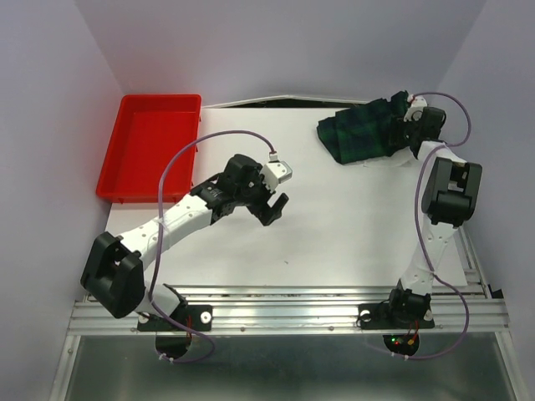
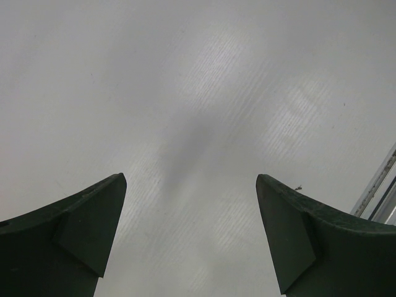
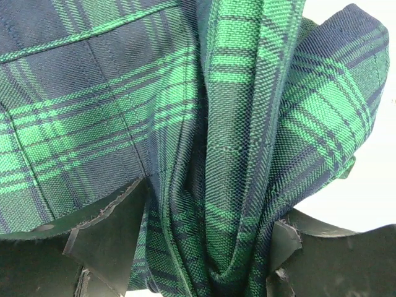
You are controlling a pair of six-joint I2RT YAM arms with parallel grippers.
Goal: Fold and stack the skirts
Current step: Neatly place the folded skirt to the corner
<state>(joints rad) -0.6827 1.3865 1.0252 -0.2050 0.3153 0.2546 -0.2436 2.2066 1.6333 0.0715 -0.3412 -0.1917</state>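
Observation:
The dark green and navy tartan skirt point(image 1: 361, 132) lies bunched at the far right of the white table point(image 1: 334, 234). My right gripper point(image 1: 410, 114) is at the skirt's right edge. In the right wrist view the right gripper point(image 3: 207, 204) is partly open around a thick fold of the tartan skirt point(image 3: 241, 124), which fills that view. A thin white cloth edge point(image 1: 380, 164) seems to peek out under the skirt's near side; I cannot tell if it is the white garment. My left gripper point(image 1: 274, 209) is open and empty above the table's middle; in its wrist view the left gripper point(image 2: 190, 179) faces only bare table.
A red plastic tray point(image 1: 159, 98) stands at the far left of the table. Purple walls close in the left, back and right sides. A metal rail point(image 1: 284, 313) runs along the near edge, with both arm bases on it.

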